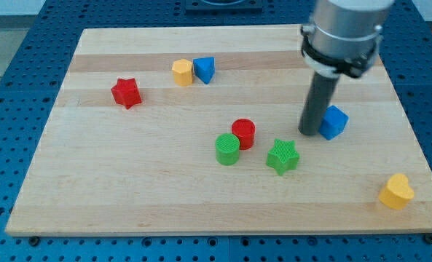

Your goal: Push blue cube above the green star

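The blue cube (334, 121) lies right of the board's middle. My tip (309, 133) stands at its left side, touching or nearly touching it. The green star (282, 156) lies below and left of the cube, a short way under my tip. The rod rises from the tip to the grey arm head at the view's top right.
A red cylinder (243, 133) and a green cylinder (227, 149) touch left of the star. A yellow block (182, 72) and a blue triangular block (204, 69) sit at the upper middle. A red star (127, 92) lies left. A yellow heart (396, 191) lies bottom right.
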Robot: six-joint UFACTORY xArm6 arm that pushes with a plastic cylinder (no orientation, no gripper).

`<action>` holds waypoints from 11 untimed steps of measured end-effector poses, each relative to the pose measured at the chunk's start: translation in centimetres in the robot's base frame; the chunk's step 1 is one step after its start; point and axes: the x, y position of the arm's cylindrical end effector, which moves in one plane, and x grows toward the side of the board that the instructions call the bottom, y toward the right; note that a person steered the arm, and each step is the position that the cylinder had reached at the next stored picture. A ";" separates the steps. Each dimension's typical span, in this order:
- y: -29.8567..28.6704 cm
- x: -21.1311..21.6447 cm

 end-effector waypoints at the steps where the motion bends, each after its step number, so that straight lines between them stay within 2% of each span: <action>1: -1.3 -3.4; 4: 5.2 8.7; 5: 7.7 8.5; 6: 7.6 4.8; 8: 4.9 -0.7; 10: 1.5 -3.3; 11: 1.9 -3.7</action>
